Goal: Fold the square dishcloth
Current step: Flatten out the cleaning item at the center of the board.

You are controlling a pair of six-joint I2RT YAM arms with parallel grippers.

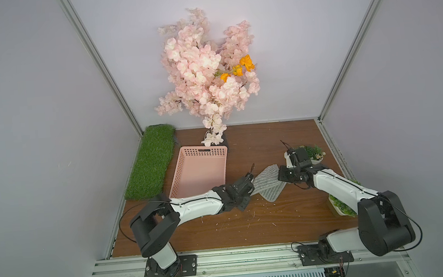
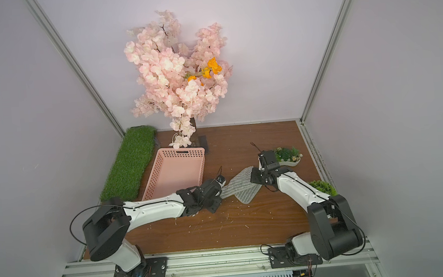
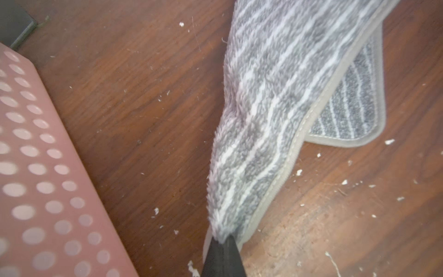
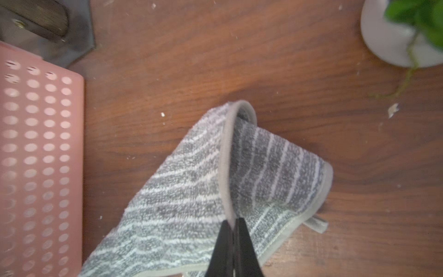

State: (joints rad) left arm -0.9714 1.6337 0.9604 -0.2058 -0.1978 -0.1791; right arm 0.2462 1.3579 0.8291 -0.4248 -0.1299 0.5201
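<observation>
The bench (image 1: 248, 223) carries everything. The square dishcloth (image 1: 268, 185) sits toward its right half, strung between my two arms, with a lower flap lying on the wood.

The biggest risk, as I judge it, is the pink basket (image 1: 202, 151). It stands just beside my left forearm, so a wide sweep to carry the fold over could knock it.

Next is the cloth. It looks doubled over and twisted rather than flat. If I pull the two held points apart unevenly, the fold could come out skewed, or the flap on the bench could drag and bunch.

Both grips are thin. The left claw (image 3: 224, 242) is closed on a fuzzy tip of cloth and the right claw (image 4: 233, 225) is pinched on the hem. A sharp tug could slip either one free. White crumbs litter the wood and could cling to the pile.

As for containers, the pink basket shows nothing inside in both top views. A white planter (image 1: 318, 160) beyond the right claw holds small greenery, close enough to clip. A second planter (image 1: 340, 207) of leaves sits partly hidden under the right arm.
</observation>
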